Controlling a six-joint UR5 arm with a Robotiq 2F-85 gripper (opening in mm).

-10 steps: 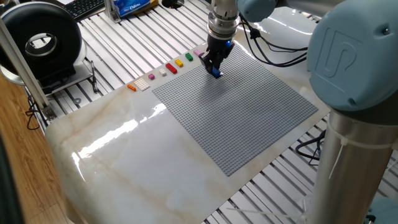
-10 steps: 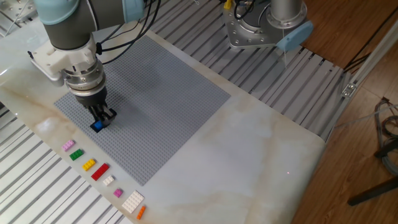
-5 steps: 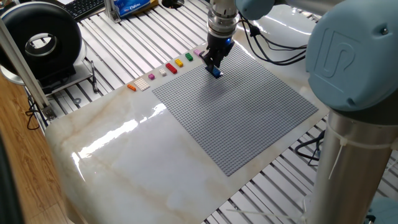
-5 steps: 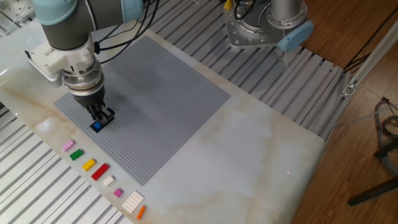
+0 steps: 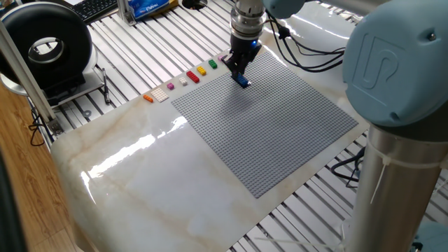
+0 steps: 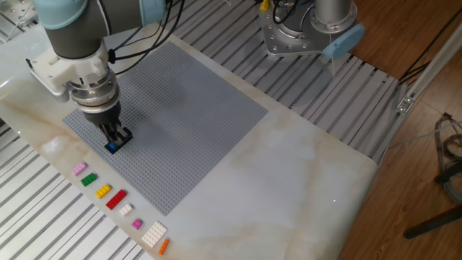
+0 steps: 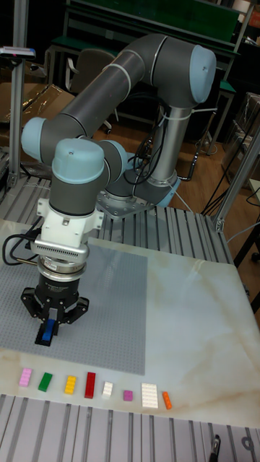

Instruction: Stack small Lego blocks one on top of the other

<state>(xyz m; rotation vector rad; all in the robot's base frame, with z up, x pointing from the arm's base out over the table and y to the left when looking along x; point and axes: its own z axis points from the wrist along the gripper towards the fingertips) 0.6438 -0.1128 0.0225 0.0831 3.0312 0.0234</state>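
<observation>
Where the tall fixed view shows it, hand (image 7: 49,326) closed on blue block (image 7: 47,333), black block (image 6: 123,134) visible right under it.

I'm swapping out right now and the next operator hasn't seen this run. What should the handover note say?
Gripper: low over the grey baseplate, near its edge by the spare bricks. Its fingers are at the blue block; whether they clamp it cannot be told.
Blue block: at the fingertips, just above a black block on the baseplate. Whether the two are pressed together is unclear.
Row of spare bricks: on the marble beside the baseplate, including a small pink-purple block.
Done: blue brought to the black block.
Left: confirm the blue is seated, release, then add the pink-purple one.
</observation>
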